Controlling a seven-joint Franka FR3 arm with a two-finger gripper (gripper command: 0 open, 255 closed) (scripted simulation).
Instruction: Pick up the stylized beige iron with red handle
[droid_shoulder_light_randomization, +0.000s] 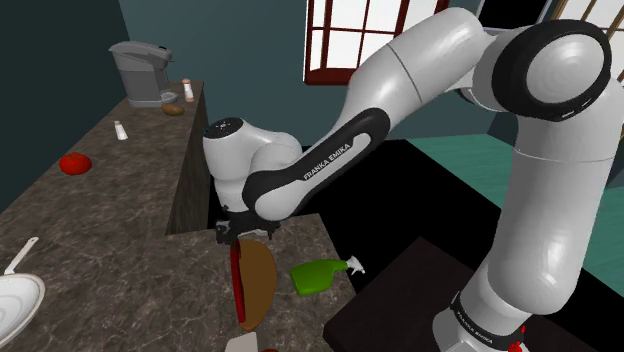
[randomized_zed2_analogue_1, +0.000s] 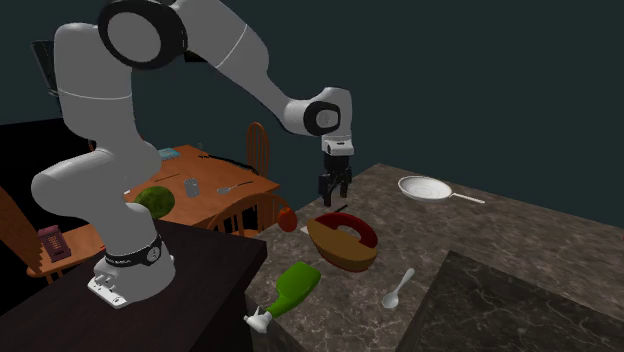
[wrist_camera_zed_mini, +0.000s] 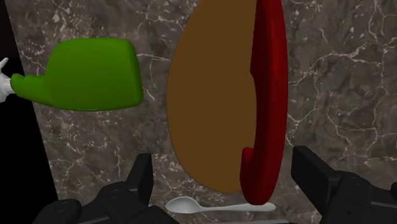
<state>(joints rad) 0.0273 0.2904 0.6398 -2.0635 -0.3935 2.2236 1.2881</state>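
Observation:
The iron (wrist_camera_zed_mini: 210, 108) lies on the dark marble counter (wrist_camera_zed_mini: 343, 83): a brown, oval body with a long red handle (wrist_camera_zed_mini: 267, 95) running along one side. It also shows in the shoulder view, iron (droid_shoulder_light_randomization: 256, 285), and in the second exterior view, iron (randomized_zed2_analogue_1: 342, 242). My gripper (wrist_camera_zed_mini: 226, 184) hangs just above one end of it, pointing down, open. Its two black fingers (wrist_camera_zed_mini: 143, 181) stand wide apart, one on each side of that end, touching nothing. From outside, the gripper (droid_shoulder_light_randomization: 232, 235) (randomized_zed2_analogue_1: 335, 197) sits a short way over the iron.
A green spray bottle (wrist_camera_zed_mini: 89, 73) (randomized_zed2_analogue_1: 290, 288) lies beside the iron near the counter edge. A white spoon (randomized_zed2_analogue_1: 397, 290) lies close on the iron's other side. A white pan (randomized_zed2_analogue_1: 430, 188) sits farther off. A coffee machine (droid_shoulder_light_randomization: 140, 72) stands at the back.

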